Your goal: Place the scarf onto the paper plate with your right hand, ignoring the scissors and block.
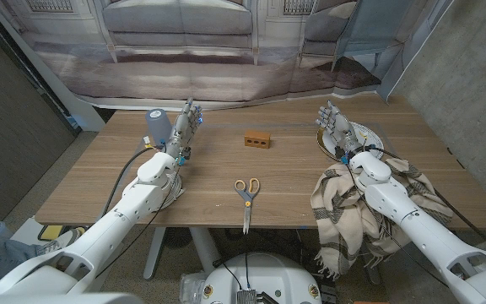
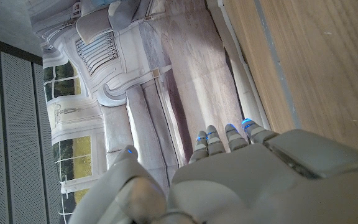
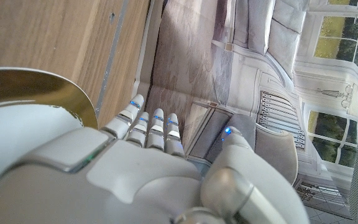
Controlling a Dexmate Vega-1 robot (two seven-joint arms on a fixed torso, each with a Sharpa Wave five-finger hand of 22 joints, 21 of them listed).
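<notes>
While my right hand (image 1: pixel 337 127) stands spread and empty beside the paper plate (image 1: pixel 369 133), the scarf (image 1: pixel 344 211) lies behind it, under the forearm; I should retract, then pinch the fabric bunched.

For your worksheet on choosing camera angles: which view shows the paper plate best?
The head view: the paper plate lies on the table beyond the scarf, partly behind the right hand. The right wrist view catches only part of its white face and gold rim. The left wrist view gives nothing of it.

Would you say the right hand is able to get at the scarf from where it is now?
Probably yes. The right hand stands open over the paper plate, and the scarf lies just behind it under that same arm, draped over the table edge. It would have to pull back first.
</notes>
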